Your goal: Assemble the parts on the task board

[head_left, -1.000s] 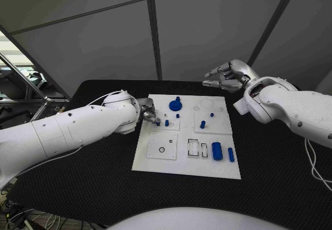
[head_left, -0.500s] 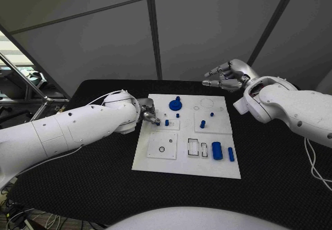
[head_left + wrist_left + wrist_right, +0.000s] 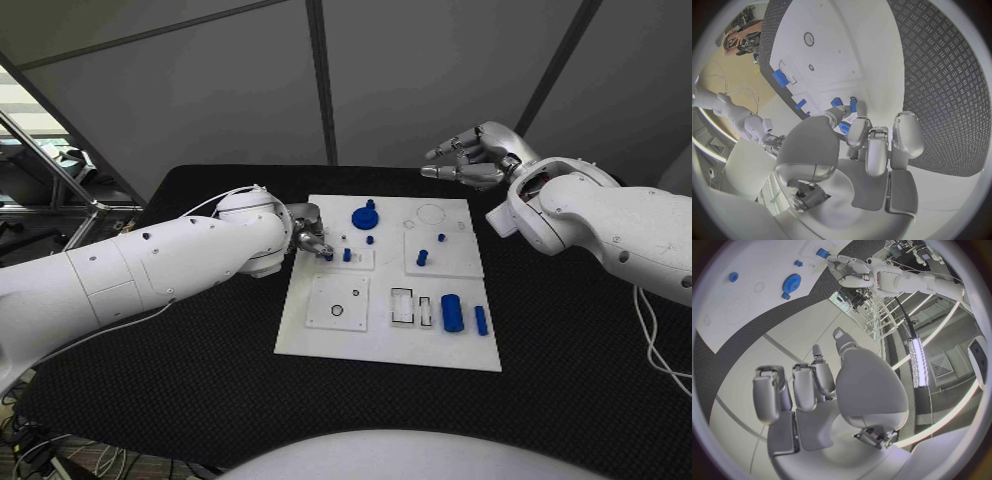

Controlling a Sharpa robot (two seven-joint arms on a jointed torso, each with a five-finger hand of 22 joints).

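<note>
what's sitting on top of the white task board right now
On the task board: a blue gear, several small pegs, a blue cylinder and a bar. The left hand covers its left edge.

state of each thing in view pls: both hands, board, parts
left hand: at the task board's left edge, fingers on a small blue peg; whether it grips, cannot tell
right hand: raised beyond the board's far edge, fingers curled, holding nothing
task board: flat on the table
blue gear: on the board's far part
big blue cylinder: lying on its side, near right
</note>
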